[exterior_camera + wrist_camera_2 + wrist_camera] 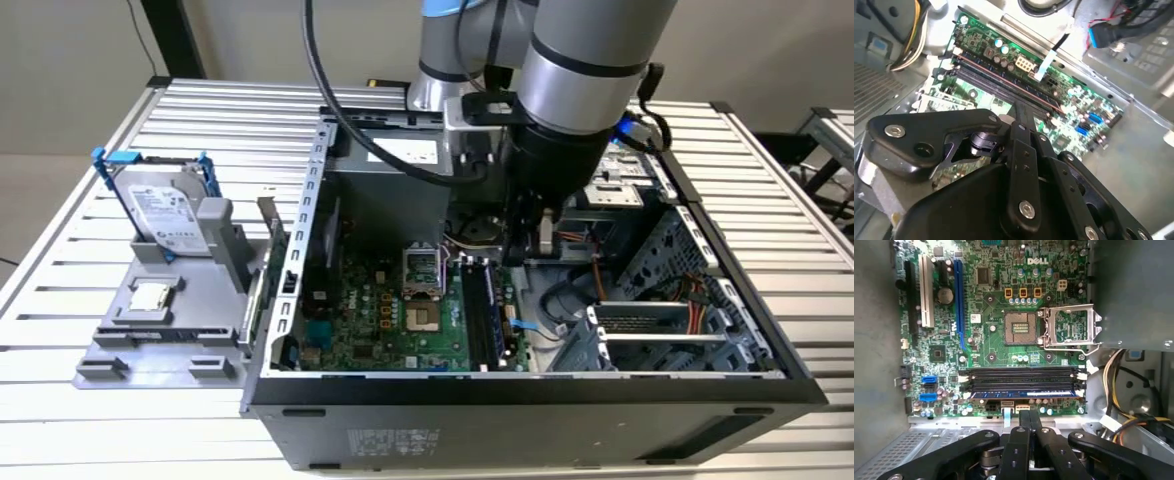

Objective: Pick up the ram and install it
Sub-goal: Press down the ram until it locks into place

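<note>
The ram (1024, 393) is a thin bluish-green stick standing in the black slot nearest the motherboard's edge, beside the other long slots (1021, 375). In the second wrist view the ram (1004, 82) runs diagonally across the board. My gripper (1029, 416) hangs inside the open computer case (287, 300), its two fingers pressed together with nothing between them. The fingertips (1021, 107) sit just over the middle of the stick; whether they touch it I cannot tell. In the exterior view the gripper (530, 245) hangs over the slots (483, 310).
A silver hard drive (167, 205) in a blue-edged frame stands on a grey fixture (160, 340) at the exterior view's left, with a small square chip (151, 297) on it. The open processor socket (1021, 327), cable bundles (1114, 375) and a drive cage (667, 325) crowd the case.
</note>
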Tool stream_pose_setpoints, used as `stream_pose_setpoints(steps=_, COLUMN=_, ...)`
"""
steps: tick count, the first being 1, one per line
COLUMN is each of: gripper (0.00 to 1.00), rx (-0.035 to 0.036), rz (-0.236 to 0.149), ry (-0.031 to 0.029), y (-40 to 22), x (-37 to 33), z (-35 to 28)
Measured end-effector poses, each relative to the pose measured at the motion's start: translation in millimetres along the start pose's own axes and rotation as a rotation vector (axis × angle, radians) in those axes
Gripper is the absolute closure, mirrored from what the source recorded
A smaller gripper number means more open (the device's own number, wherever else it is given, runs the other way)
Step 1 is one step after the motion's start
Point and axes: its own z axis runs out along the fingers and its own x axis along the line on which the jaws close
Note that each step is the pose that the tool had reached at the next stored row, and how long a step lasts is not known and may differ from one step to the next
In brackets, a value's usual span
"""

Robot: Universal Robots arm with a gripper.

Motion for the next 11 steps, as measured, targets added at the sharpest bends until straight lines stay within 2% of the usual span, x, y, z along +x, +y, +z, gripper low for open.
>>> stream_pose_setpoints(steps=4, gripper=1.0, rx=0.0, rz=0.0, ry=0.0012, y=0.0, x=0.1, z=-11.2)
stream_pose_setpoints(steps=11, gripper=1.0, rx=-0.0013, rz=0.0, ry=0.0011, y=0.0, x=0.1, z=-11.6)
